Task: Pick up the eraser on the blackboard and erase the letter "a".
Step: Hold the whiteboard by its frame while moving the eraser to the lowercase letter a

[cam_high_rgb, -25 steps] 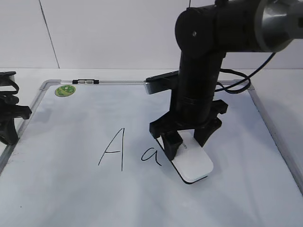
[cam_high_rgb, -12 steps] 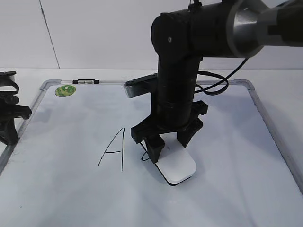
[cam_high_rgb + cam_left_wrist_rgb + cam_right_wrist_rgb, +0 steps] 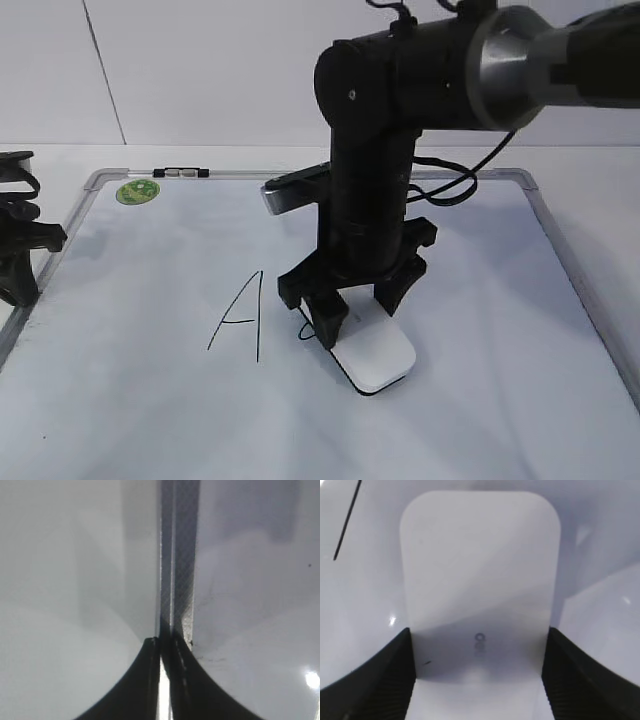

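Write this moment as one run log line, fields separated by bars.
phase: erasing | right end effector: shut on eraser | eraser: flat on blackboard, over letter "a" | left end effector: shut, idle

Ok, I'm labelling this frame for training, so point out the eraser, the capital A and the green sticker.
eraser (image 3: 378, 356): exterior view, on its white top near the front end.
capital A (image 3: 257, 318): exterior view, on the right stroke.
green sticker (image 3: 137, 191): exterior view, at its centre, by the board's far-left corner.

Bright, even light fills the exterior view, and the right arm casts a soft shadow on the blackboard (image 3: 150, 400). Both wrist views are blurred close up, with small glare spots on the board.
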Robot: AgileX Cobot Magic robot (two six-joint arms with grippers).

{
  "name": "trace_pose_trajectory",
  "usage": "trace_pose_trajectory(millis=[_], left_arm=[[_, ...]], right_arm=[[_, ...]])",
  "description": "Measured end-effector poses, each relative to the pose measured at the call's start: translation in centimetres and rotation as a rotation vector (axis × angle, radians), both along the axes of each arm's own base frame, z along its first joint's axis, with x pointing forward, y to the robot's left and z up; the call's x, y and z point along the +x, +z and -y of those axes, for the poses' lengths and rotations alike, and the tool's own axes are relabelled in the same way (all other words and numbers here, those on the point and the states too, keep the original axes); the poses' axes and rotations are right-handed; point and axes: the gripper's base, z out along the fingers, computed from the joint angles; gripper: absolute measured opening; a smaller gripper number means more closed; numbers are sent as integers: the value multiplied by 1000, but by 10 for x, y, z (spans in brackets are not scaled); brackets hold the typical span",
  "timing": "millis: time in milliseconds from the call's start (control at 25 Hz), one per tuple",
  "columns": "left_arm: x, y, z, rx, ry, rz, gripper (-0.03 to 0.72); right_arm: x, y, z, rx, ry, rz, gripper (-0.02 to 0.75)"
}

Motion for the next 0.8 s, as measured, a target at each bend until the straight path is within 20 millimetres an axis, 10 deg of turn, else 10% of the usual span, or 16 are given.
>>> trace_pose_trajectory(millis=[800], left_arm=[[0, 0, 1, -10, 8, 2, 14]], right_arm=[[12, -13, -8, -10, 4, -2, 566]])
